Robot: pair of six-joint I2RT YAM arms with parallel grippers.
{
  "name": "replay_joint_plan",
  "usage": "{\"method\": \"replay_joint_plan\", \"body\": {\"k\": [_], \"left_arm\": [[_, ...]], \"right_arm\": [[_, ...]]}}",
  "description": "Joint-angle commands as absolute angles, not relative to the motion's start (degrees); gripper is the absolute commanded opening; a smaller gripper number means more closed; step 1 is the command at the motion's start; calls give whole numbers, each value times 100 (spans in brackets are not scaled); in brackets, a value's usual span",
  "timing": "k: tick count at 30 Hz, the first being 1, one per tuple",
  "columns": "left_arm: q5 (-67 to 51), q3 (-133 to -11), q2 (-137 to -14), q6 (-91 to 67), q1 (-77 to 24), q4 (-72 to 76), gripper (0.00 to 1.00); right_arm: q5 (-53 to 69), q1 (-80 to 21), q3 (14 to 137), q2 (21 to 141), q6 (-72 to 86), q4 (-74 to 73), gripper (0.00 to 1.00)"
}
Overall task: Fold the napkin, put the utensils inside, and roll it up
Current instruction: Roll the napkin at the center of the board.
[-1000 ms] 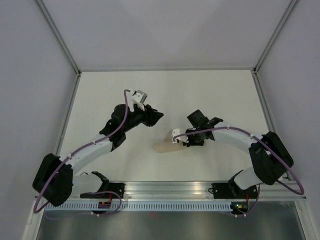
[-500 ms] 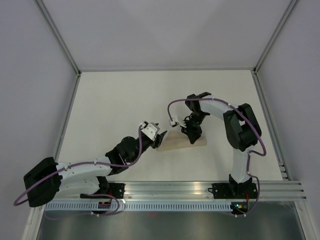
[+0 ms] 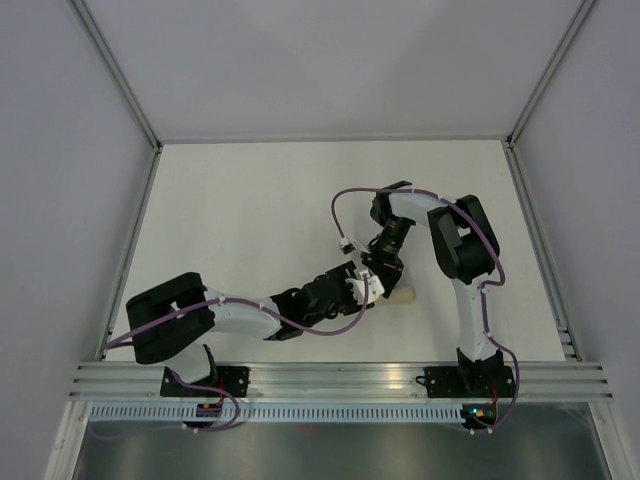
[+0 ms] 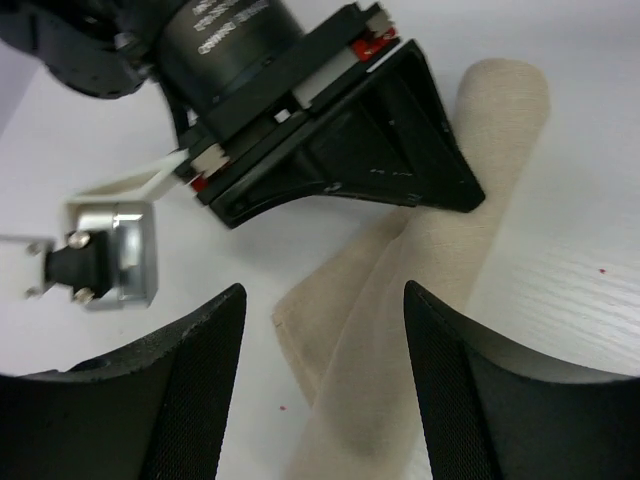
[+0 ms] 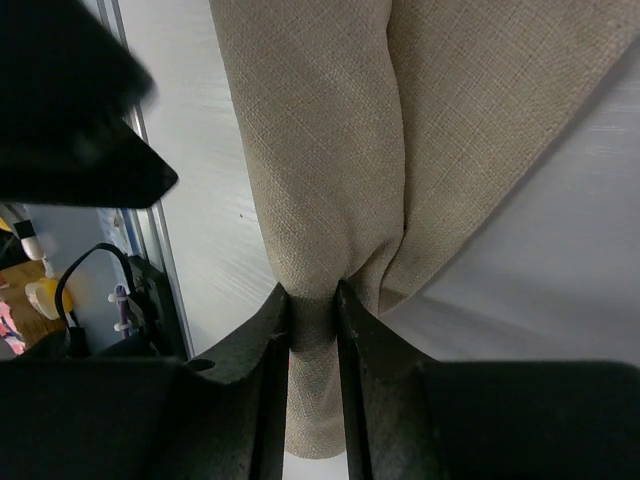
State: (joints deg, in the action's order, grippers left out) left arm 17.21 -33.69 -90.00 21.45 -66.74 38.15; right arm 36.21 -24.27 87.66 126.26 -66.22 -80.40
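The right claw [image 5: 313, 330] pinches the rolled napkin [image 5: 320, 150] while the left claw [image 4: 322, 300] gapes open, so a tug could unroll the loose flap [image 5: 500, 120] at 2 o'clock.

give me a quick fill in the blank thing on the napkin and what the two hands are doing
1. The napkin lies on the table ____ up into a tube.
2. The right hand is ____ on the napkin, pinching it between its fingers.
3. The left hand is ____, with the napkin between its spread fingers.

Missing words: rolled; shut; open
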Motion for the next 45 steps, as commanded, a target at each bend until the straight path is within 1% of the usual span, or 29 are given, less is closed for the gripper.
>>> {"method": "replay_joint_plan", "body": {"k": [1, 5, 9, 13, 17, 21, 24, 26, 27, 29, 30, 32, 33, 37, 38, 39, 43, 44, 45], "left_arm": [[871, -3910, -9324, 2312, -6697, 3272, 70], [335, -4052, -9501, 2163, -6653, 2910, 70], [-324, -4271, -9536, 1837, -6461, 2295, 70], [-317, -4280, -9562, 1828, -6355, 2127, 70], [-115, -4377, -9773, 1820, -6206, 2092, 70], [-237, -4368, -9888, 1714, -6030, 2258, 69], [-404, -4412, -9931, 1591, -5872, 2250, 64], [-640, -4535, -9975, 1460, -5766, 2075, 55], [-729, -4587, -9993, 1355, -5731, 2005, 46], [-887, -4711, -10028, 1257, -5643, 1811, 35], [-1105, -4754, -10020, 1118, -5599, 1724, 28], [-1404, -4886, -10063, 968, -5450, 1469, 22], [-1763, -4939, -10081, 906, -5388, 1355, 18], [-2608, -5342, -10300, 616, -5151, 766, 13], [-2741, -5370, -10344, 572, -5063, 721, 12], [-3047, -5396, -10423, 484, -5028, 669, 10], [-3901, -5747, -10826, 177, -4738, 370, 8], [-4068, -5826, -10924, 132, -4633, 273, 8], [-4313, -5905, -11012, 62, -4588, 185, 7]], "right_arm": [[3164, -2400, 8745, 13025, -6970, -7357, 27], [3173, -2382, 8920, 13122, -6917, -7392, 30], [3164, -2364, 9026, 13166, -6864, -7383, 36], [3164, -2355, 9105, 13201, -6820, -7365, 42], [3217, -2355, 9158, 13184, -6750, -7287, 43], [3287, -2320, 9123, 13043, -6654, -7163, 44], [3454, -2198, 9158, 12833, -6505, -7084, 44], [3637, -2058, 9193, 12596, -6425, -6988, 44], [3708, -1996, 9193, 12490, -6355, -6935, 44], [3858, -1847, 9185, 12157, -6240, -6864, 45], [3989, -1715, 9158, 12025, -6205, -6812, 45], [4060, -1565, 8940, 11542, -5925, -6471, 46], [4061, -1425, 8843, 11366, -5854, -6338, 46], [3746, -1257, 8132, 10208, -5450, -5460, 50], [3692, -1257, 7738, 9978, -5310, -4988, 51], [3639, -1257, 7534, 9767, -5309, -4827, 52], [3393, -1309, 6638, 8565, -5326, -4158, 55], [3323, -1353, 6209, 8352, -5361, -3835, 56], [3053, -1484, 5953, 8132, -5370, -3615, 56]]}}
